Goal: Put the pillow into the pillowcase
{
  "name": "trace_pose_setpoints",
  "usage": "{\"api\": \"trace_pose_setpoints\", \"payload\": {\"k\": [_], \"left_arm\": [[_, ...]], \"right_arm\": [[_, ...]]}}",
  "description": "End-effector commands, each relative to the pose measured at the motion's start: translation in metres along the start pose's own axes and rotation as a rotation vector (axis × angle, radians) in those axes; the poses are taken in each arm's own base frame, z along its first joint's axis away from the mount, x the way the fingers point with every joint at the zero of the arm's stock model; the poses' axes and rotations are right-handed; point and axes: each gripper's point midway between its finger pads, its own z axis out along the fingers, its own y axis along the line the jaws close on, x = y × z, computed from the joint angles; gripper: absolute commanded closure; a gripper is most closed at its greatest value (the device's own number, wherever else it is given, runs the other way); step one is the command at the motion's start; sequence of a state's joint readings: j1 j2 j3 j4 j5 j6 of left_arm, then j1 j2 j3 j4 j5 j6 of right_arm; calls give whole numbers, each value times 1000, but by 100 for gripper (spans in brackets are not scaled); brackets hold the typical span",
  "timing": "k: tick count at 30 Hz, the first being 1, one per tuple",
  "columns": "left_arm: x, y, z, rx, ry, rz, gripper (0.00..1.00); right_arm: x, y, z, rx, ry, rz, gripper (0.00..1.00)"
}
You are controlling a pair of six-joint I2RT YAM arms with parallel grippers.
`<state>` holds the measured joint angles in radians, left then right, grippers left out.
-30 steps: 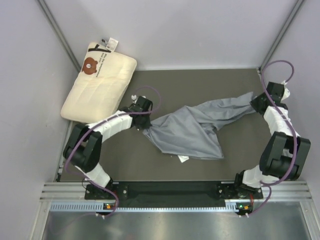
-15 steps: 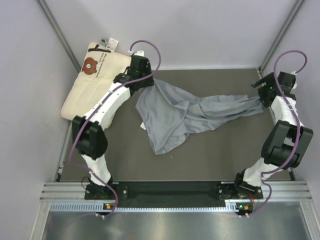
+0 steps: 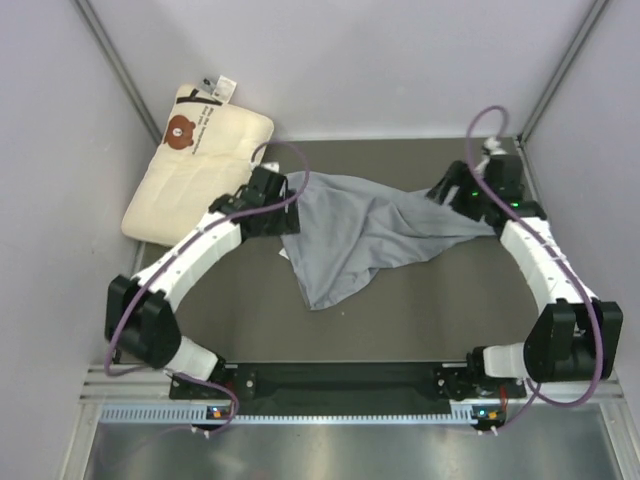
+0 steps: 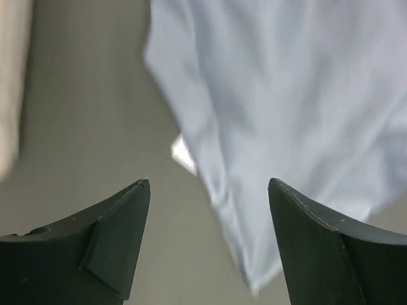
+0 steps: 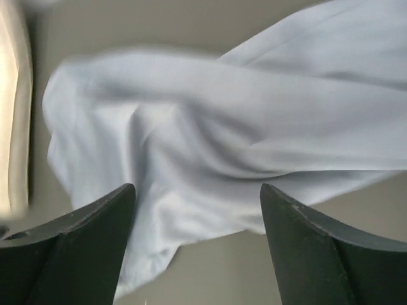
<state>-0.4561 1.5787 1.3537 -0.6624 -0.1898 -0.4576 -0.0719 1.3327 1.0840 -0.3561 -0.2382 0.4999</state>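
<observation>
Lying crumpled across the middle of the table [image 3: 450, 300], the grey-blue pillowcase [image 3: 360, 235] has nothing gripping it. Both the left gripper [image 4: 208, 184] and the right gripper [image 5: 197, 187] hover over it, one at each end, jaws spread wide and empty. The cream pillow [image 3: 200, 165] is propped at the far-left corner, clear of the case.

light: bright, even | shadows: soft | top: sharp except for motion-blurred arms | wrists: pillowcase [image 4: 299, 114] motion-blurred
</observation>
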Motion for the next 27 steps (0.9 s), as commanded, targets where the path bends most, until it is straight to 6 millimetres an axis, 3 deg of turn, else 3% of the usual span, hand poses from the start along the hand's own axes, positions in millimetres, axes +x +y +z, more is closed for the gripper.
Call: {"api": "trace_pose_setpoints", "payload": {"k": [1,2,3,5,10,11,13,14,15,18,19,27], "left_arm": [[36,0,-25,71,-2,-66,20],[44,12,-29,45,-17,-79,20],[43,20,-31,16,-38,-82,20],[40,46,-36,-56,-55,-97,20],[33,78,-36,-18,-20,-185,21],[33,85,-35,-32,-20,-209,22],[29,105,-36,-60,-25,-272,22],[29,106,-38,-31,-24,-300,22],[27,112,-39,-33,-35,-326,22],[23,123,-46,9,-59,-424,21],[23,136,-47,-6,-68,-465,21],[13,154,-62,-5,-114,-517,22]], "right_arm": [[68,73,-6,-205,160,-241,22],[81,88,-10,-227,186,-281,23],[104,110,-14,-249,203,-351,23],[133,134,-21,-276,218,-419,24],[183,166,-18,-348,292,-480,30],[205,171,-14,-346,334,-510,31],[225,181,-11,-350,361,-547,31],[236,185,-10,-347,375,-565,31],[259,188,-9,-341,408,-602,31],[296,198,-4,-348,460,-654,30],[300,204,-3,-354,465,-661,30],[333,218,13,-338,484,-746,32]]}}
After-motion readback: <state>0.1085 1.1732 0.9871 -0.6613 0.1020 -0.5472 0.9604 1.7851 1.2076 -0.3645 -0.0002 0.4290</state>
